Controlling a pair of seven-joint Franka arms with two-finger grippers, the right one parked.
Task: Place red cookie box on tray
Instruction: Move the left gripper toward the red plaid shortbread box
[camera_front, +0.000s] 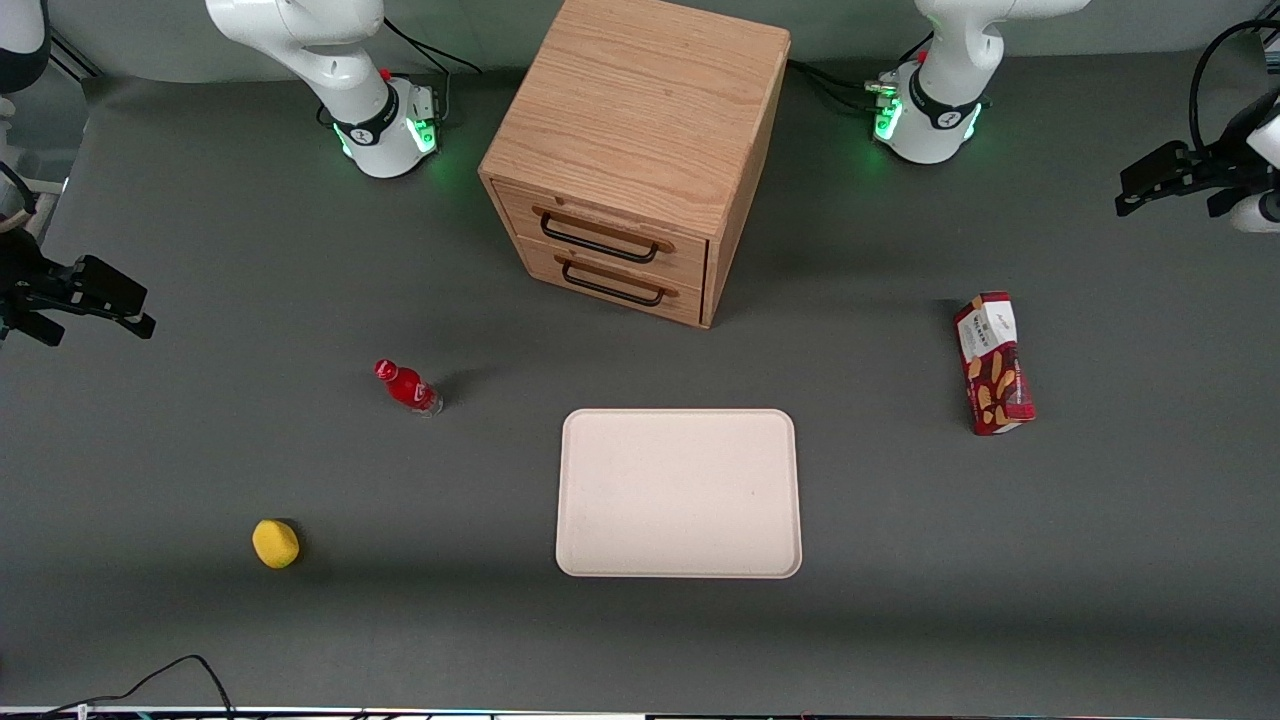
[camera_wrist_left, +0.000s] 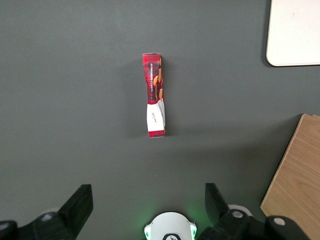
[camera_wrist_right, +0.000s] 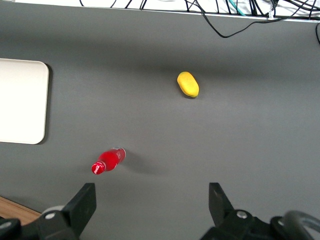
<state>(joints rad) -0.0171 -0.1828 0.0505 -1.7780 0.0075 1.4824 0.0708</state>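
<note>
The red cookie box (camera_front: 993, 362) lies on its long narrow side on the grey table toward the working arm's end, its white end panel pointing away from the front camera. It also shows in the left wrist view (camera_wrist_left: 154, 95). The cream-white tray (camera_front: 679, 492) lies bare near the table's middle, nearer the front camera than the cabinet; a corner of it shows in the left wrist view (camera_wrist_left: 294, 35). My left gripper (camera_front: 1135, 195) hangs high above the table's edge, farther from the front camera than the box and apart from it. Its fingers (camera_wrist_left: 80, 202) stand wide open and empty.
A wooden drawer cabinet (camera_front: 640, 150) with two closed drawers stands at the back middle. A small red bottle (camera_front: 407, 387) and a yellow lemon-like object (camera_front: 275, 543) lie toward the parked arm's end. Bare table separates the box and the tray.
</note>
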